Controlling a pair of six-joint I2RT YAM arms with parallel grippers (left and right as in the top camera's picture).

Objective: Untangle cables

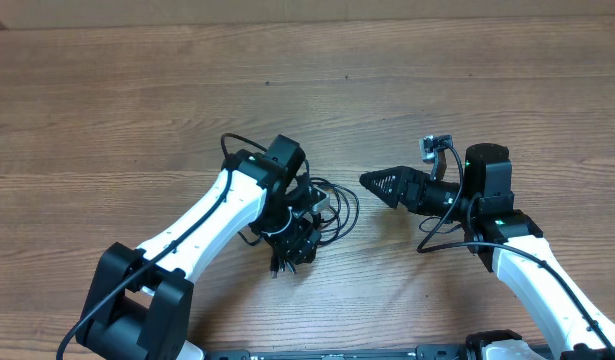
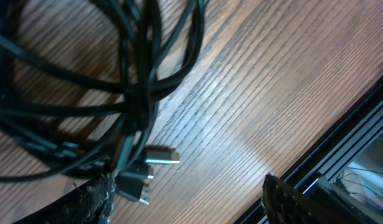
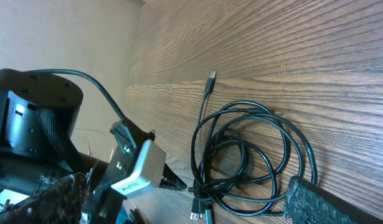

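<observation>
With left tool (image 2: 185, 186) spread partway, empty, low over the cables (image 1: 332, 210) heaped on the tabletop (image 1: 137, 100), and right tool (image 1: 377, 184) spread wider nearby: pinch one plug end (image 2: 161, 155), pin the knot, draw outward slowly, probably loosening rather than tightening loops.

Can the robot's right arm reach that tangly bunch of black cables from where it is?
Probably yes. The right gripper is open and points at the cables, with only bare table between them. The left gripper crowds the bundle's far side, so the near loops look easiest to reach.
</observation>
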